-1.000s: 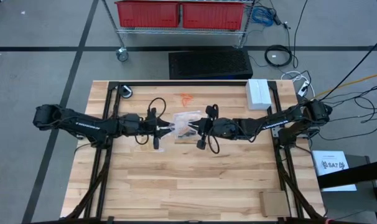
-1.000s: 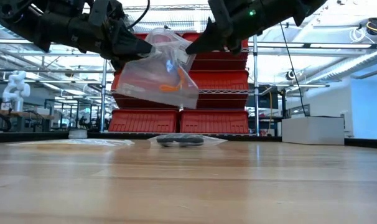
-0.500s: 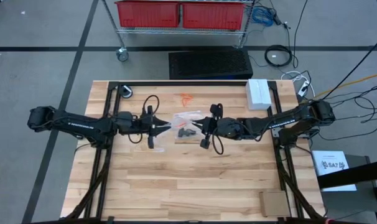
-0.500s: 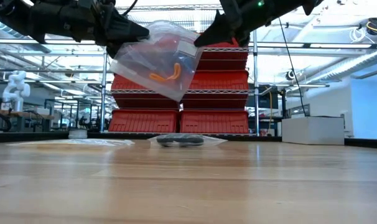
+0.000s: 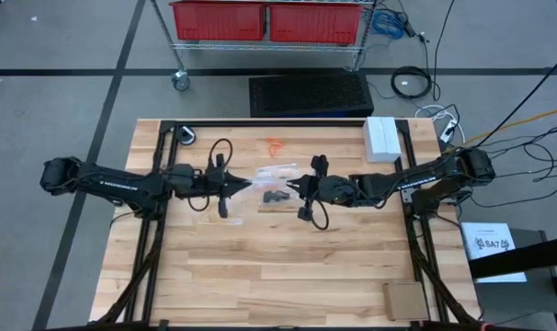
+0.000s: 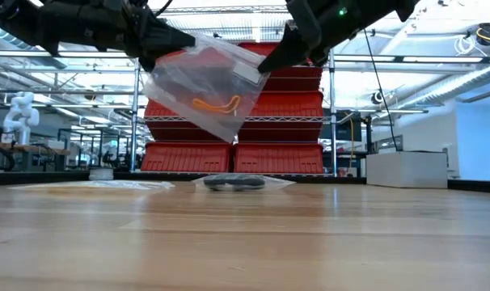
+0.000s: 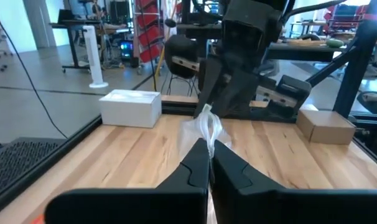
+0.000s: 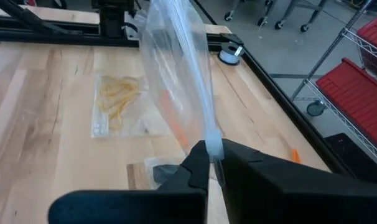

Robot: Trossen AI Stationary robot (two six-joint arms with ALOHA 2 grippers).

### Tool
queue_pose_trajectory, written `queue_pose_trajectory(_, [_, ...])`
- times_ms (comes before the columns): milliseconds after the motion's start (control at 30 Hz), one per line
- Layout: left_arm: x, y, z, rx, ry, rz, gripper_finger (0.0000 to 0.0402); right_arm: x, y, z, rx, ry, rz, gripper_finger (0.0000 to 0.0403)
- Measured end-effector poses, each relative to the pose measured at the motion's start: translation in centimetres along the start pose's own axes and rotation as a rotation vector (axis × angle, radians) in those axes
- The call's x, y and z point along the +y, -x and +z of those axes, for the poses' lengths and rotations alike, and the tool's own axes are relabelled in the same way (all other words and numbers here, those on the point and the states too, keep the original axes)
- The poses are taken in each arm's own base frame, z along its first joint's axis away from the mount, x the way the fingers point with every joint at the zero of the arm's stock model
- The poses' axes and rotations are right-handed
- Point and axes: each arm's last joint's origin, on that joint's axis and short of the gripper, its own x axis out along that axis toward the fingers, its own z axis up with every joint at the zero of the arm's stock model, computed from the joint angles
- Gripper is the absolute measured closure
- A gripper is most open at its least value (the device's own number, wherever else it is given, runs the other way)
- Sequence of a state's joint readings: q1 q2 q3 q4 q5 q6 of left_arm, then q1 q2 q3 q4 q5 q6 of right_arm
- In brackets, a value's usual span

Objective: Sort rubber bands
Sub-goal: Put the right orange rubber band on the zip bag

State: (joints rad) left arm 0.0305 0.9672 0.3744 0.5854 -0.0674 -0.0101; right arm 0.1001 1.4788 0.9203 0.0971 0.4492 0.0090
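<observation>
Red bins [image 5: 265,20] on a wire rack [image 5: 182,55], grey floor [image 5: 58,92].

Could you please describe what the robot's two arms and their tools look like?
Both arms are dark, jointed and slim, with black cables looping near the wrists. The left arm bears pale lettering; the right arm shows a small green light. Each tool, left and right, has two black tapering fingers.

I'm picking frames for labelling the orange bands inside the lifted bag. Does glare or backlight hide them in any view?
Low view: the clear bag is backlit by ceiling lights, yet the orange rubber bands read clearly. Right wrist view: the bag is sheeny, the orange only faint. High view: the bag is too washed out to tell.
</observation>
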Motion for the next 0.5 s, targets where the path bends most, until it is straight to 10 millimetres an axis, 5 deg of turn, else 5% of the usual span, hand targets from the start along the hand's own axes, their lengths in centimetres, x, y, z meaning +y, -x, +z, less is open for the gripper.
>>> queue_pose_trajectory(233, [0.4,-0.1,0.3,-0.001,-0.026,0.017,0.0397,0.0,0.0,0.0,-0.002,-0.003,0.002,0.0377])
queue_pose_trajectory(500, [0.2,-0.1,-0.8,0.117,-0.014,0.003,0.0397,0.0,0.1,0.8,-0.018,0.017,0.002,0.0288])
